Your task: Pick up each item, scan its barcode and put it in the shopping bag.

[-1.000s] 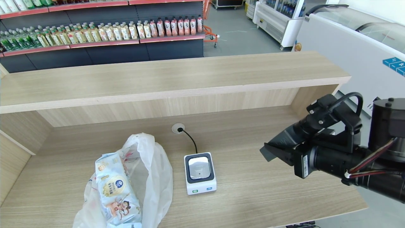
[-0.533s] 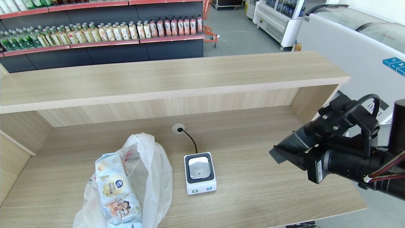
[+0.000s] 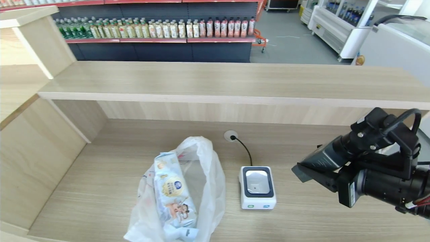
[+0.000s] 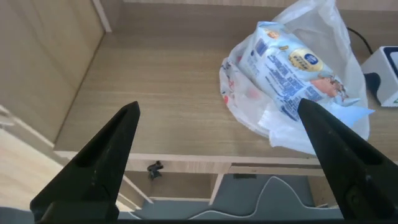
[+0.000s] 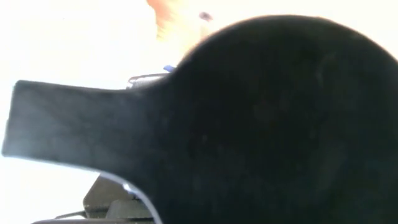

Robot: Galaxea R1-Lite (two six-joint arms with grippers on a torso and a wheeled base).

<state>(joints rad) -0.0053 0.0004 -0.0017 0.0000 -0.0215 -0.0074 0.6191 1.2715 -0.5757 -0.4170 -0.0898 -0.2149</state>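
The left gripper [image 4: 219, 104] was released, its two fingers spread wide with nothing between them. It hung above the near edge of the counter [image 4: 155, 118], short of the shopping bag [image 4: 249, 93]. The right gripper [image 3: 297, 169] was held over the right part of the counter, a short way to the right of the barcode scanner [image 3: 257, 181]. It was partly closed, most likely on something, though what it held could not be told.

The task's item, a soft printed pack that looked like wipes [image 3: 173, 188], lay lengthwise inside the thin white plastic bag. Its far end poked out of the slumped mouth. The bag sat just beside the scanner on the robot's left, and its near end reached the front edge of the counter. For this item the bagging looked done.

The main risk, as I judged it, was the bag. It was limp, light and close to the edge, so a brush from the left gripper could push it over or tip the pack out. A finger could also snag the loose film and drag everything along. On the other side, a low sweep by the right arm could knock the scanner or catch its black cable [image 3: 244, 149].
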